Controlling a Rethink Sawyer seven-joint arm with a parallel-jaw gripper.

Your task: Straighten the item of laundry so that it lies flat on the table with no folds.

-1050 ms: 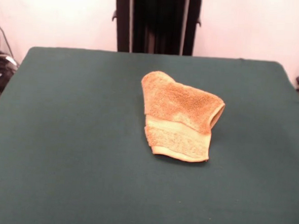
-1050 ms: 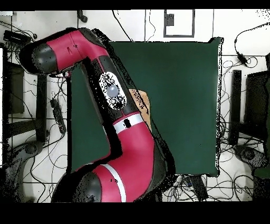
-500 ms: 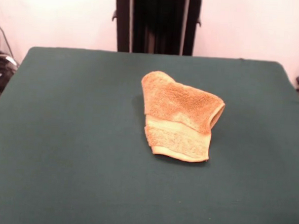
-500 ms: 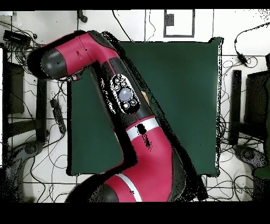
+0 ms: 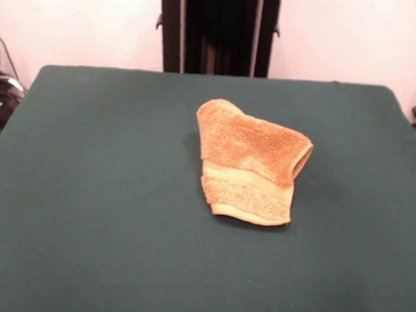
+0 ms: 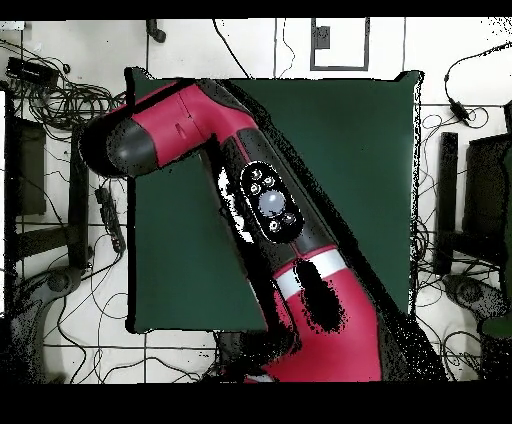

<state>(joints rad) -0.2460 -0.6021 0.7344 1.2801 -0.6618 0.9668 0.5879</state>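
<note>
The item of laundry (image 5: 250, 169), an orange-tan terry washcloth, lies crumpled near the middle of the dark green table (image 5: 87, 163). Its upper part is folded over itself, with a raised loop at the right, and the flat woven band shows along its near edge. In the overhead view the red and black arm (image 6: 270, 205) reaches diagonally across the table (image 6: 350, 140) and hides the washcloth. Neither view shows the gripper.
The black pedestal (image 5: 217, 29) stands behind the table's far edge. Cables and dark equipment (image 6: 60, 200) lie on the tiled floor on both sides of the table in the overhead view.
In the overhead view the arm has swung rightward over the table and now covers the strip of washcloth that showed beside it. The washcloth has not moved in the front view.
</note>
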